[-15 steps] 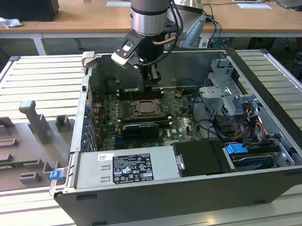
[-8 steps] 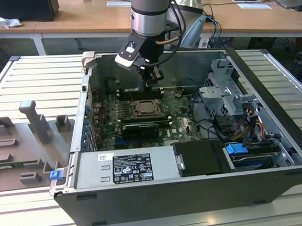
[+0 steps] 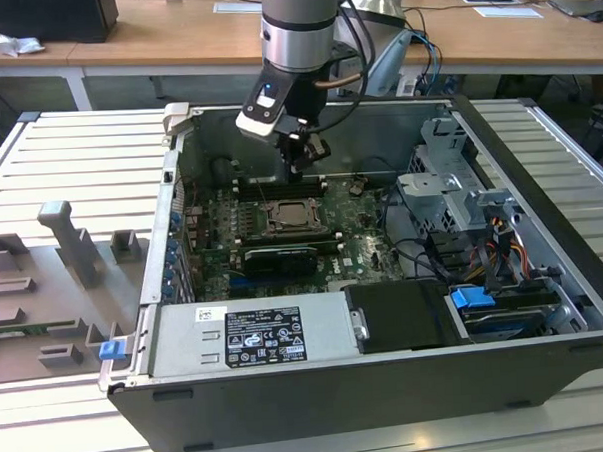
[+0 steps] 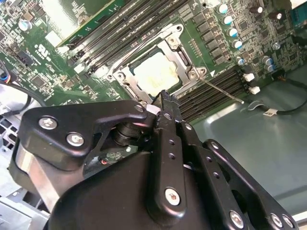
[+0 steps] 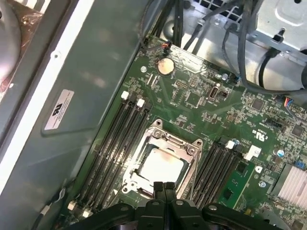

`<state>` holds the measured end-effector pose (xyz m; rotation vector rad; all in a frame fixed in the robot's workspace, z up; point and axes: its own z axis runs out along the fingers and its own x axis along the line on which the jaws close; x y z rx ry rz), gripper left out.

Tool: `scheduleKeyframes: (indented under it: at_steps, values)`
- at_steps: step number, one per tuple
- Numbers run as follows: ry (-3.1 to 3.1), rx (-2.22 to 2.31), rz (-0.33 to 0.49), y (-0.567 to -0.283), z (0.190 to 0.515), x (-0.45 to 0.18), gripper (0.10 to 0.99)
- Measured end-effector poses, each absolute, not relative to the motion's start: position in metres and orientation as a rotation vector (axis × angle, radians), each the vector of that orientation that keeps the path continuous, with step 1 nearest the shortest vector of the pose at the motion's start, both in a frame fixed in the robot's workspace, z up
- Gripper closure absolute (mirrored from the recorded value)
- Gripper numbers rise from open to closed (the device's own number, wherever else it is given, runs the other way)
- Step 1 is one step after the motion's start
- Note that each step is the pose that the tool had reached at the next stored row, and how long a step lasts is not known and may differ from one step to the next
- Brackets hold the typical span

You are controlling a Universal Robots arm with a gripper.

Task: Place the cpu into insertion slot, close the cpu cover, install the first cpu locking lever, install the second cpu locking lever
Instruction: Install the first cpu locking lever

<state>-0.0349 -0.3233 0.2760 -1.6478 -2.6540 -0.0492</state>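
Gripper (image 5: 164, 188) is empty: jaws pressed together, nothing btwn them, tips touching in both wrist views. The cpu (image 5: 160, 166) lies just below and ahead of the jaw tips, flat in the insertion slot (image 5: 157, 125). The cpu cover (image 5: 169, 139) is down around it as a frame, pale face showing thru the window. So placing and cover look done, imo, and the step in hand is the levers.

In the second wrist view a thin locking lever (image 4: 221, 89) juts from the slot's corner, off to one side of the jaws, across the memory slots (image 4: 201, 100). It looks unlatched, but can't be sure. Tips hang near the cover's closest edge; contact or not, can't tell.

Next move calls for the closed tips to bear squarely on that slim rod, which could slip off sideways, w/ steady downward pressure toward its catch.
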Motion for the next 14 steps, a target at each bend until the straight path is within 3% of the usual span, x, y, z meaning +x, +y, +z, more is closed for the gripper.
scheduleKeyframes:
  at_steps: [14]
  values:
    - [-2.836, -1.302, -0.046, -0.3233, 0.2757, -0.0345, 0.98]
